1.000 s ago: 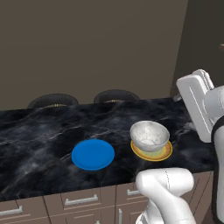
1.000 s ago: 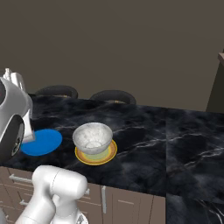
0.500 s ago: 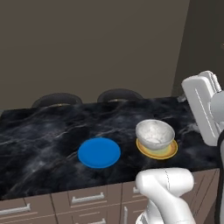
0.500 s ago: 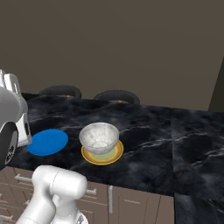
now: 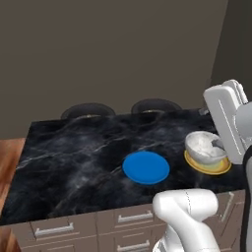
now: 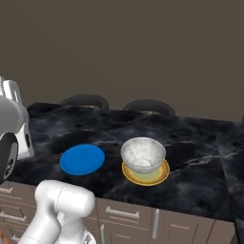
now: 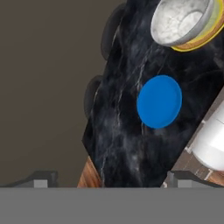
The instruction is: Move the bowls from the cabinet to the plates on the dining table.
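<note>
Marbled bowl seated on yellow-rimmed plate, blue plate bare beside it.

Both plates resting on the black, white-veined worktop toward its front edge, close together but not touching. Brown drawer fronts with silver handles below the edge. Two dark round chair backs behind the far side, against a plain brownish wall; strip of wooden floor at the left end. Jaws released, spread wide, gripping nothing, fingertips far apart, high above the worktop.
</note>
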Motion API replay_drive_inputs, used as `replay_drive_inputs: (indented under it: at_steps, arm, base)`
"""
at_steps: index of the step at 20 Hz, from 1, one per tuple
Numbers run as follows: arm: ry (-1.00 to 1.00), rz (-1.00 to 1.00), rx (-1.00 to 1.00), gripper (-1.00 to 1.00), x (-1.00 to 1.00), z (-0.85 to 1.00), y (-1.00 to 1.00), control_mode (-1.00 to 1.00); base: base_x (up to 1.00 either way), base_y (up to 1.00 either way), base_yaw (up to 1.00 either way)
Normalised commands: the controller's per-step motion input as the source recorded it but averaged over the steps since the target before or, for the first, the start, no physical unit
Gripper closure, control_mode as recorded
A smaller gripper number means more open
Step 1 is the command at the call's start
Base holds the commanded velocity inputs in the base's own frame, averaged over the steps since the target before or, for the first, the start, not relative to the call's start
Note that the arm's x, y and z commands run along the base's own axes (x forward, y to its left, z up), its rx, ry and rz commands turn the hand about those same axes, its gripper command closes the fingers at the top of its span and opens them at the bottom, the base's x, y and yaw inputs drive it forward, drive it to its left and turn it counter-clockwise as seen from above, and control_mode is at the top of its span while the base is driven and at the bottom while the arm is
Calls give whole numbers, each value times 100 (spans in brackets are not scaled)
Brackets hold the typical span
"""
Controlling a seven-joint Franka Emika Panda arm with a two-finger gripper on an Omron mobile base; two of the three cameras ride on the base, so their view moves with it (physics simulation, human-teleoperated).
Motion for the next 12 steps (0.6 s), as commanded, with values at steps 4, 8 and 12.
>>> replay_drive_inputs:
  at_steps: [4, 8, 12]
  arm:
    - [0, 0, 0, -100, 0, 0, 0, 100]
    - [0, 0, 0, -100, 0, 0, 0, 100]
    - [0, 0, 0, -100, 0, 0, 0, 100]
  base:
    - [-1, 62, 0]
    - [-10, 62, 2]
    - [-15, 62, 3]
